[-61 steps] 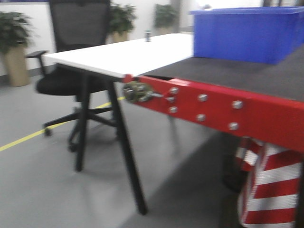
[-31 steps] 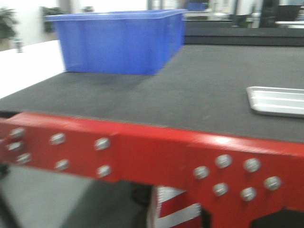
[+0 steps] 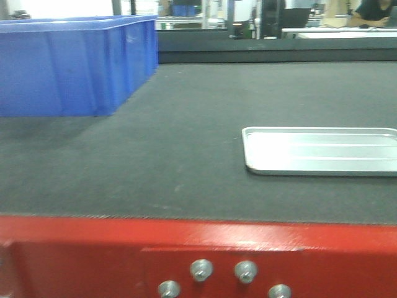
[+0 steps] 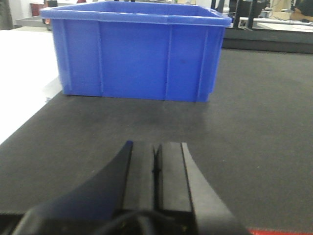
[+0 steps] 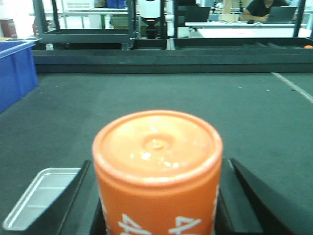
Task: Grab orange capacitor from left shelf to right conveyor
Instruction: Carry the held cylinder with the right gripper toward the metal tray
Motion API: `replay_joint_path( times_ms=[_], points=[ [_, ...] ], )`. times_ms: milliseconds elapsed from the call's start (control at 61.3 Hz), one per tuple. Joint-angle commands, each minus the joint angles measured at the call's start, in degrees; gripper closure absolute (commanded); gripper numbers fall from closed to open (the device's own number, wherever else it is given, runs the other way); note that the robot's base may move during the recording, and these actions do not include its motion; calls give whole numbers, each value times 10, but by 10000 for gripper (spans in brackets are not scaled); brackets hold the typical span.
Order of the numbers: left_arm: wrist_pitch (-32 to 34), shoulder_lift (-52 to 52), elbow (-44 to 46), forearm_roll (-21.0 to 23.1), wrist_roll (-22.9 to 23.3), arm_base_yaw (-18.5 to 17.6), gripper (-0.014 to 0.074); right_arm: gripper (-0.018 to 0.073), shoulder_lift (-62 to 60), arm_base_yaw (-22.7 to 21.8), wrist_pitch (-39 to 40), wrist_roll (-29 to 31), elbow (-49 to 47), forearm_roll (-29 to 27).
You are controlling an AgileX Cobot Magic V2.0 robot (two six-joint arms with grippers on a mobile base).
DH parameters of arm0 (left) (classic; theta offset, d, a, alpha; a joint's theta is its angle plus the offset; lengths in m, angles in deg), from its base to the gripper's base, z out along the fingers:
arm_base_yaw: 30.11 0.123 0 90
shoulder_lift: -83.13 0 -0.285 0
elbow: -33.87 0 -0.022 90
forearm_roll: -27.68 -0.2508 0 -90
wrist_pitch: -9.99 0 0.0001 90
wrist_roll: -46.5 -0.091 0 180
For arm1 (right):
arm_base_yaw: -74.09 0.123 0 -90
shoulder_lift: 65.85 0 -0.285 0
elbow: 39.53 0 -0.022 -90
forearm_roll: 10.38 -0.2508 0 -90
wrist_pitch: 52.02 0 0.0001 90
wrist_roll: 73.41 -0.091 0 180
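right gripper [image 5: 159,210] fingers clamp the orange capacitor [image 5: 157,152], upright over the conveyor [image 3: 186,155] | left gripper [image 4: 155,166] fingers pressed together, empty | you lower straight onto its bare surface, right of silver tray [image 3: 322,149] | release gently so it stands; blue bin [image 3: 68,68] lies beyond

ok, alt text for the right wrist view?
The right tool holds an upright orange capacitor, white numerals on its side, filling the foreground. Dark grey conveyor belt stretches beyond; a silver tray lies lower left, a blue bin at the left edge.
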Motion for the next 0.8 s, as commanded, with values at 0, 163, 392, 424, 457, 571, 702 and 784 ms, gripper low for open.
replay_joint_path(
  times_ms=[0,163,392,424,457,571,702,784],
  points=[
    [49,6,3,1,1,0,723,492,11,-2,54,2,-17,9],
    [49,6,3,1,1,0,723,492,11,-2,54,2,-17,9],
    [49,6,3,1,1,0,723,492,11,-2,54,2,-17,9],
    [49,6,3,1,1,0,723,492,11,-2,54,2,-17,9],
    [49,6,3,1,1,0,723,492,11,-2,54,2,-17,9],
    [49,6,3,1,1,0,723,492,11,-2,54,2,-17,9],
    [49,6,3,1,1,0,723,492,11,-2,54,2,-17,9],
    [49,6,3,1,1,0,723,492,11,-2,54,2,-17,9]
  ],
)
